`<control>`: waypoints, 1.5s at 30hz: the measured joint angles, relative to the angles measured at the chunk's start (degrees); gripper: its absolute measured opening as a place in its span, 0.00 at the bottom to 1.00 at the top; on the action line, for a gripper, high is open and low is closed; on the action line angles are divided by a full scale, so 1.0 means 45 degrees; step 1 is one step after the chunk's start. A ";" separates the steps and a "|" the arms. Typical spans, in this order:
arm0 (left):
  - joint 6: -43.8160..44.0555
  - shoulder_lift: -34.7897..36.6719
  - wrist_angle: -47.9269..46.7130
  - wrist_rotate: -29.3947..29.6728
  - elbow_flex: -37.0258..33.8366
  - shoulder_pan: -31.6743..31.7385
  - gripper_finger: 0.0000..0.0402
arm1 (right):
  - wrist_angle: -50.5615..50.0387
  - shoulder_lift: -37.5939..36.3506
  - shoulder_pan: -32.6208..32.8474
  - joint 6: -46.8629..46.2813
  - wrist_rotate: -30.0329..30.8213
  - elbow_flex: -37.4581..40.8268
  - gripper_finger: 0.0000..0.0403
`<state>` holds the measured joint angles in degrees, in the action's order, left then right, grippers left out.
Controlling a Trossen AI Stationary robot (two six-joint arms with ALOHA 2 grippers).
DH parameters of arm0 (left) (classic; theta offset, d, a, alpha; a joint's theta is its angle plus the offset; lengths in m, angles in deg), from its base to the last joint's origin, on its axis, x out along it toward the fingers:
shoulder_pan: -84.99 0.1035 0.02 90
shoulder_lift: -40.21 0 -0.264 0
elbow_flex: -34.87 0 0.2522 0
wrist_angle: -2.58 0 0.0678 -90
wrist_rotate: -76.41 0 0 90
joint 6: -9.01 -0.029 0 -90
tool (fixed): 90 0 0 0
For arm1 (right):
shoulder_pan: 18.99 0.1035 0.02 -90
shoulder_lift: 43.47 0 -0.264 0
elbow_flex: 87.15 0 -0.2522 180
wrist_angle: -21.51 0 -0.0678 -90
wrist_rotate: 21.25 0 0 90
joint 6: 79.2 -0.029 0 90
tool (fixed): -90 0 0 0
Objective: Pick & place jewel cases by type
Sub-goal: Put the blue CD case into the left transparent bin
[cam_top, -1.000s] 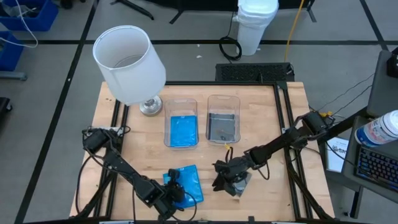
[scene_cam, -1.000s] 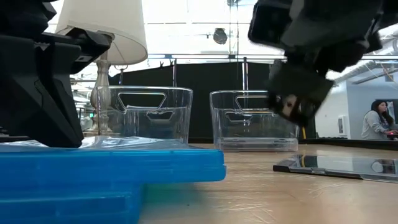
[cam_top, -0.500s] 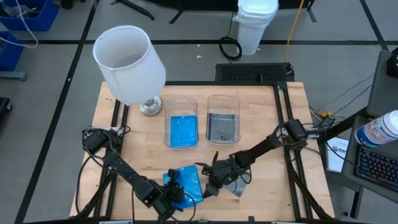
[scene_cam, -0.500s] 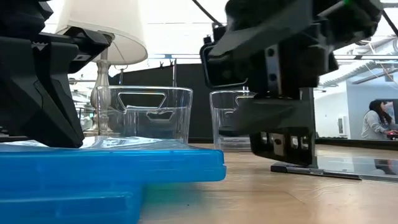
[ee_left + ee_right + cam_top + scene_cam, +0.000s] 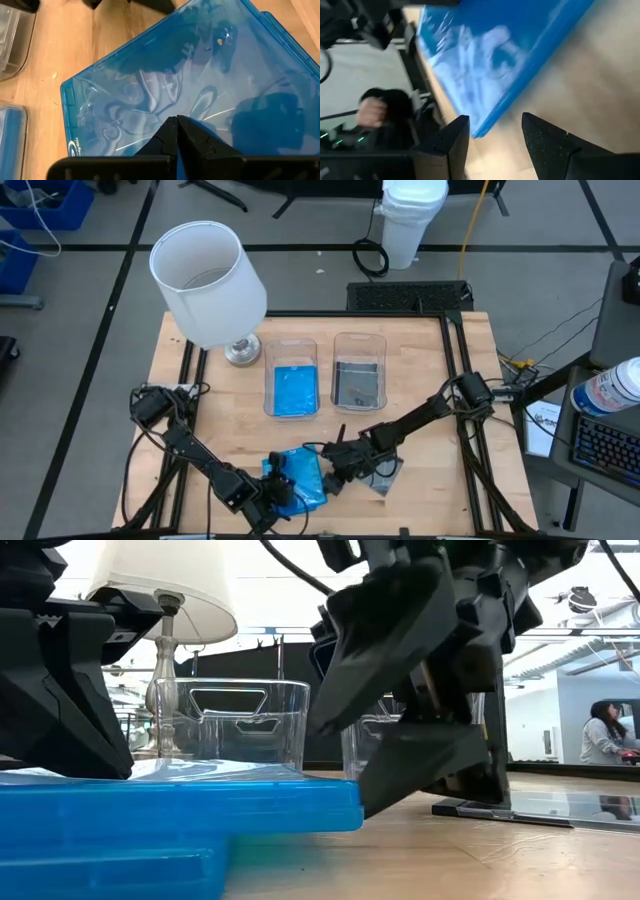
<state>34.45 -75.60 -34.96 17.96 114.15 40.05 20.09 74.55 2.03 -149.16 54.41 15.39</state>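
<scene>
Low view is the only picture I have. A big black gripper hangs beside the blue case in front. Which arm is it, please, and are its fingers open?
Observer: It is the right gripper. Its fingers stand apart, with the corner of the blue jewel case between them.
Operator: And the black block on my left side?
Observer: That is the left gripper, shut and resting on top of the same blue case.
Operator: I see two clear tubs behind. Is something inside them?
Observer: Yes. From above, the left tub holds a blue case and the right tub holds a dark grey one.
</scene>
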 joint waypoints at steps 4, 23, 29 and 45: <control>-0.0241 0.0000 0.0046 0.0041 -0.0015 -0.0047 0.02 | -0.0347 0.0000 0.0079 0.0638 0.0954 0.0007 0.42; -0.0194 0.0000 0.0094 0.0221 -0.0028 -0.0122 0.05 | -0.3018 0.0033 0.0510 0.4669 0.2776 -0.0318 0.42; -0.0041 -0.0005 0.0104 0.0296 -0.0038 -0.0195 0.02 | -0.2668 0.0010 0.0859 0.3962 0.2882 0.0139 0.42; 0.0343 -0.0010 0.0114 0.0301 -0.0039 -0.0205 0.04 | -0.0272 -0.0034 0.1175 0.3229 0.2374 0.0913 0.42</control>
<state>35.99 -75.64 -34.45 19.32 113.97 39.13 18.86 74.39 7.32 -134.63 65.10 19.49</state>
